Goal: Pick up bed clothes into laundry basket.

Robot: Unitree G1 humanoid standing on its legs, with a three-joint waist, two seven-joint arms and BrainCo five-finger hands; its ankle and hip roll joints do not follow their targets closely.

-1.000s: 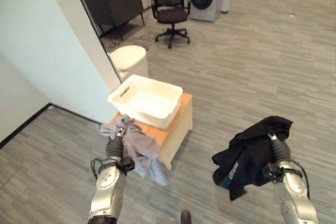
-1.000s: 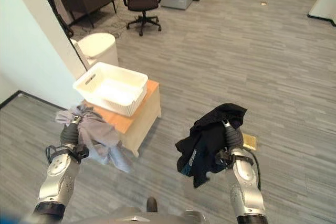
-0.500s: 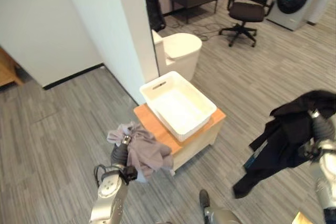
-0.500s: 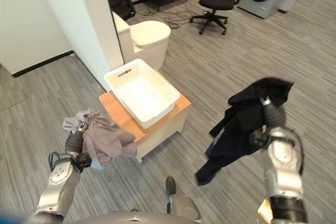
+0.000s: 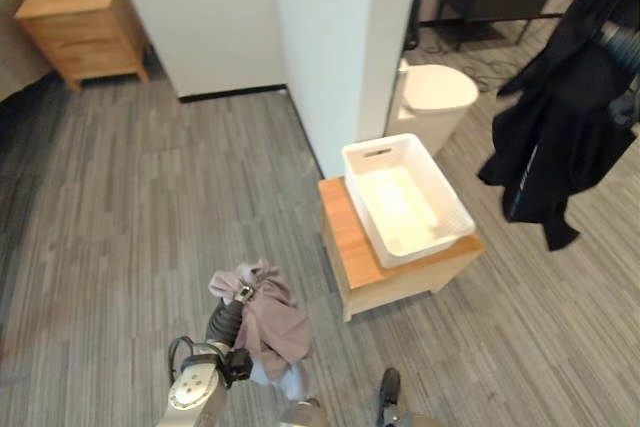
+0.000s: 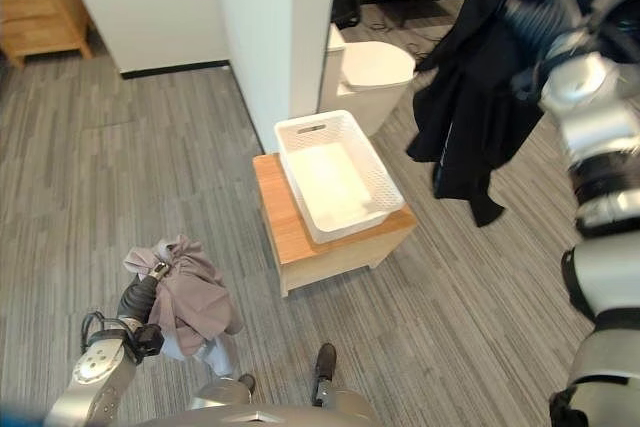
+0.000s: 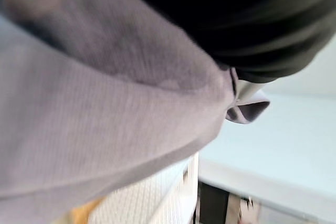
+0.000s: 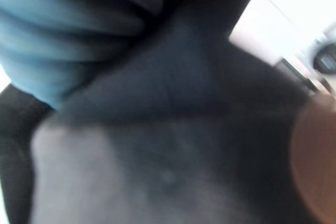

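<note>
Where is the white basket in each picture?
Left eye view: the white basket sits right of centre on the wooden stand.
Right eye view: the basket is near the centre, on the same stand.
Left wrist view: white mesh past the grey cloth may be its wall; I cannot be sure.
Right wrist view: dark cloth is what shows.
Shared landmark: the white toilet behind the basket.

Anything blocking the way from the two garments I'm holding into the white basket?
Nothing visible does. The white basket sits open and empty on the wooden stand. The black garment hangs from the right hand, the grey garment from the left hand.
</note>
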